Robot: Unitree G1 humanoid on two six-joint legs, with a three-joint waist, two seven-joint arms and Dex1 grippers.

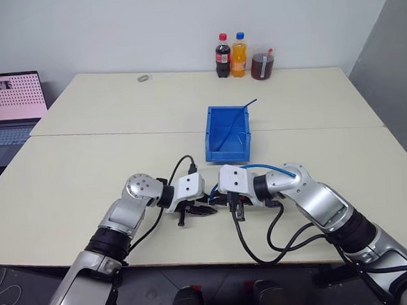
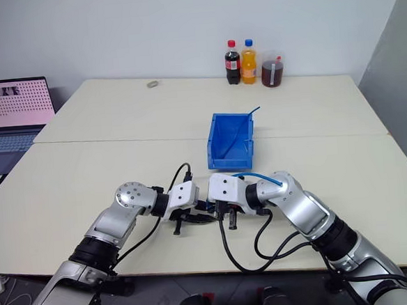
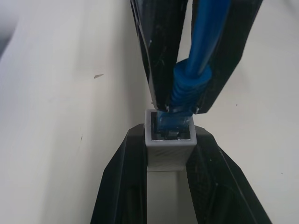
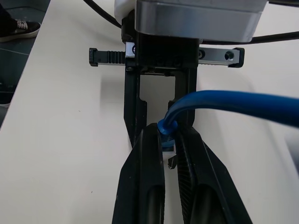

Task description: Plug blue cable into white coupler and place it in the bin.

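Two hands meet above the worktop [image 1: 86,174]: left hand [image 3: 169,154] grips the white coupler [image 3: 169,148], right hand [image 4: 169,140] (fingers pinched) holds the blue cable [image 4: 233,103], plug at the socket.

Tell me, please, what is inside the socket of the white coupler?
The plug of the blue cable sits in the mouth of the white coupler, which the left tool grips. The socket walls hide how deep the plug goes.
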